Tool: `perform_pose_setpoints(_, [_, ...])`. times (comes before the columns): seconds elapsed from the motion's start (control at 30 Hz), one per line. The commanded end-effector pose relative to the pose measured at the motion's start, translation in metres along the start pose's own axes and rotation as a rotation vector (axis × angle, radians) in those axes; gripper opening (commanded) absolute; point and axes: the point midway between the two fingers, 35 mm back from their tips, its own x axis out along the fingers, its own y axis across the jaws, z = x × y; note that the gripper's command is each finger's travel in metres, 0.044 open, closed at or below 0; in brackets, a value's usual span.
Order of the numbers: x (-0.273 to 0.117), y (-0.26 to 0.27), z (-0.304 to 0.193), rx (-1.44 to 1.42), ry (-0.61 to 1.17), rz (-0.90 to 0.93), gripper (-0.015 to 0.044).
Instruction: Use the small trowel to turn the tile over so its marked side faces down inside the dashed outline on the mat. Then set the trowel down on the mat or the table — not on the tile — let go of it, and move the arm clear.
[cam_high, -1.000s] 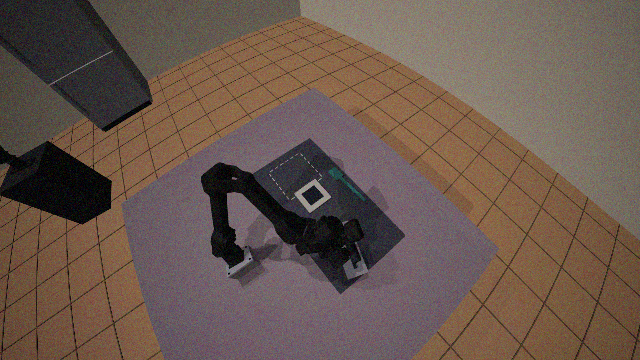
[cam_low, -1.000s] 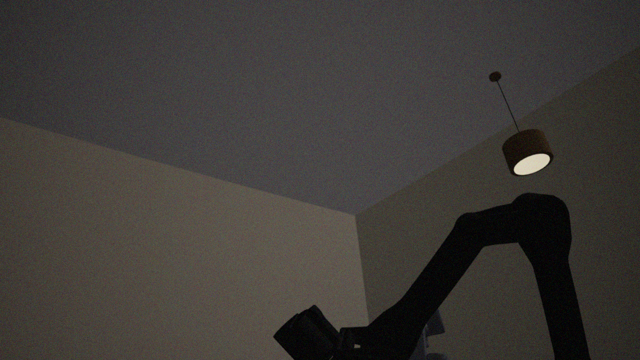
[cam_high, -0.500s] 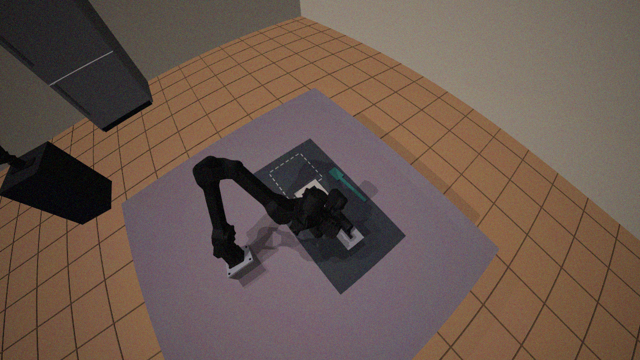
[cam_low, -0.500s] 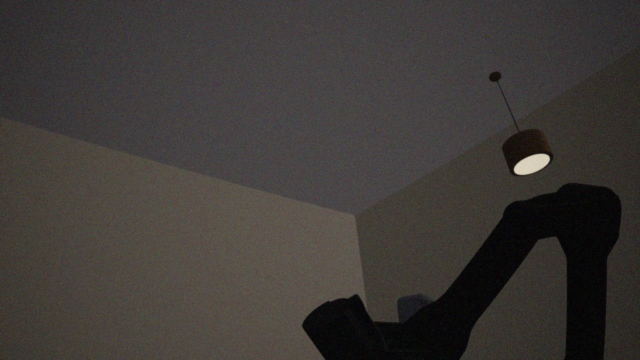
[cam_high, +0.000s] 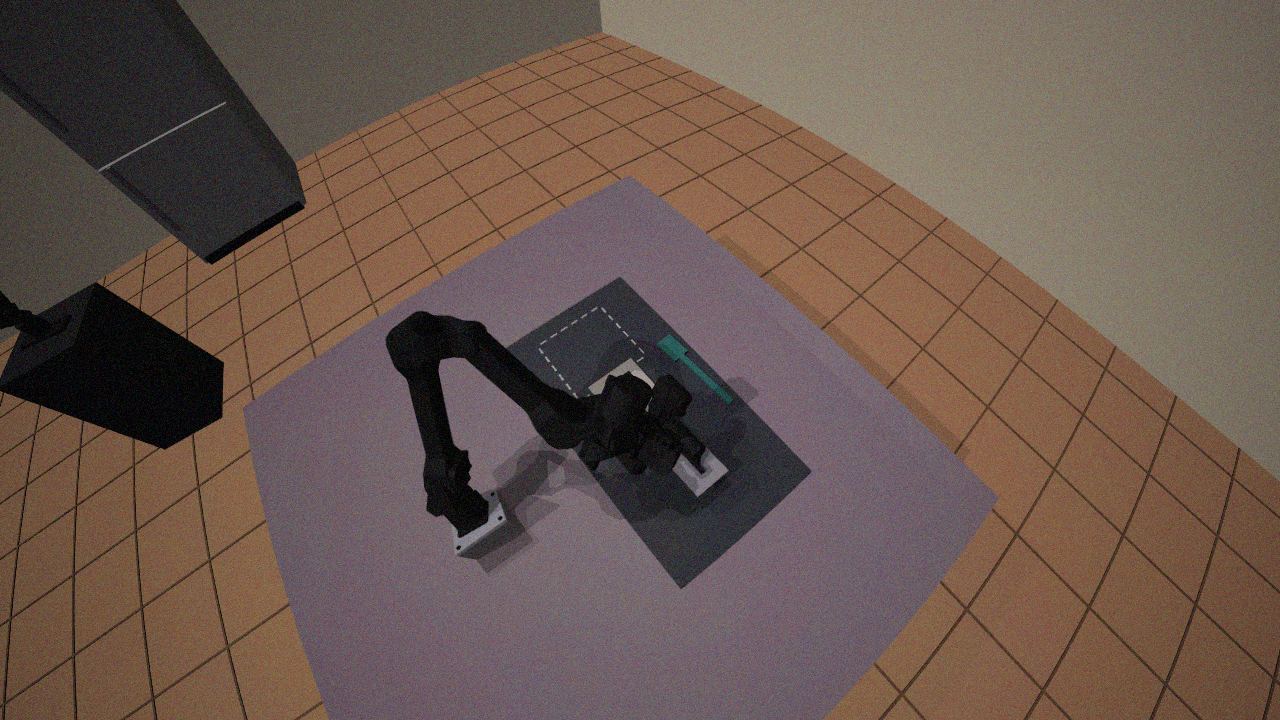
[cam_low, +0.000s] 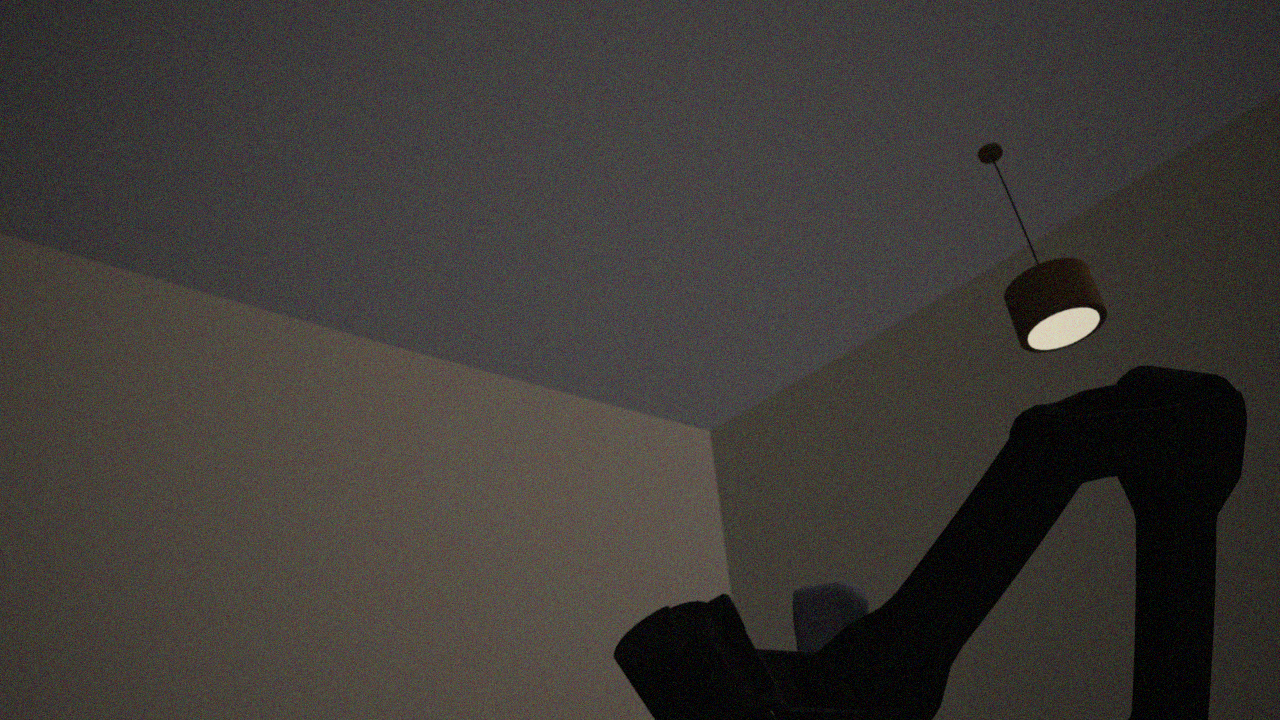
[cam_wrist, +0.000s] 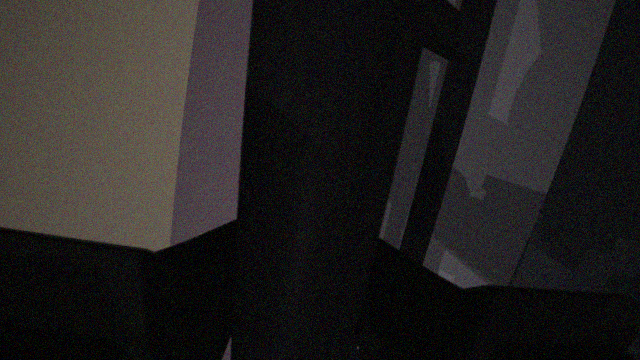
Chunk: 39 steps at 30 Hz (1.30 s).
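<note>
My gripper (cam_high: 666, 452) (cam_wrist: 305, 228) is shut on the dark handle of the trowel, which has a pale grey metal blade (cam_high: 710, 484) (cam_wrist: 505, 155). The blade is over the dark mat (cam_high: 760, 461), toward its near end; whether it touches the mat is unclear. The handle (cam_wrist: 305, 125) fills the middle of the wrist view. The tile (cam_high: 629, 368) shows only a cream edge part behind my wrist in the top view; its middle is hidden. It lies at the corner of the dashed outline (cam_high: 540, 345), seemingly outside it. The trowel is at the tile's near edge.
A teal flat-bladed tool (cam_high: 672, 346) lies on the mat's right side, beyond the tile. The mat lies on a purple table top (cam_high: 626, 662). A black box (cam_high: 116, 376) and a tall dark cabinet (cam_high: 205, 179) stand at the left. The exterior view shows a hanging lamp (cam_low: 1056, 300).
</note>
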Motion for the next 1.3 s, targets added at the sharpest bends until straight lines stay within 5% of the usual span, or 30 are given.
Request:
perform_pose_setpoints(0.0, [0.004,-0.003,0.001,0.001,-0.007,0.007,0.0000])
perform_pose_setpoints(1.27, [0.020,-0.020,-0.032,0.002,-0.006,0.005,0.0000])
